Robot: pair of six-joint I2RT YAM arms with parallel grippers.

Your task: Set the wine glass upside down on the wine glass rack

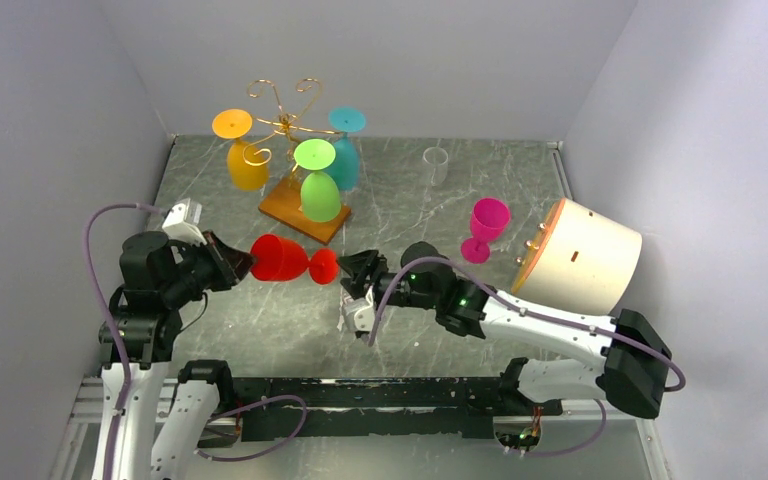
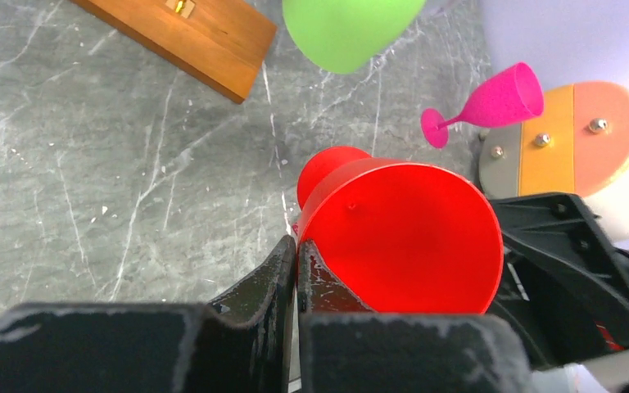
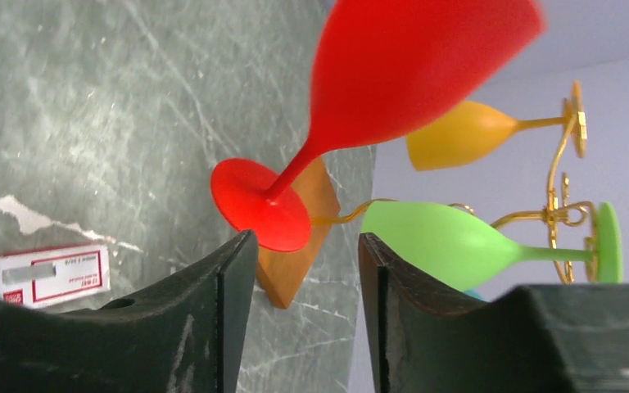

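A red wine glass (image 1: 282, 258) hangs on its side above the table, bowl to the left, foot to the right. My left gripper (image 1: 245, 262) is shut on the rim of its bowl (image 2: 409, 237), the two fingers (image 2: 297, 258) pinching the wall. My right gripper (image 1: 355, 270) is open just short of the red foot (image 3: 258, 205), which sits at the left fingertip and is not clasped. The wine glass rack (image 1: 282, 110) stands behind on its wooden base (image 1: 290, 208). Yellow (image 1: 245, 160), green (image 1: 318, 185) and teal (image 1: 345, 150) glasses hang from it upside down.
A pink wine glass (image 1: 485, 228) stands upright right of centre, next to a large white drum (image 1: 585, 255) lying on its side. A small clear cup (image 1: 436, 165) is at the back. A white labelled tag (image 3: 45, 274) lies on the table under my right gripper. Walls close in on both sides.
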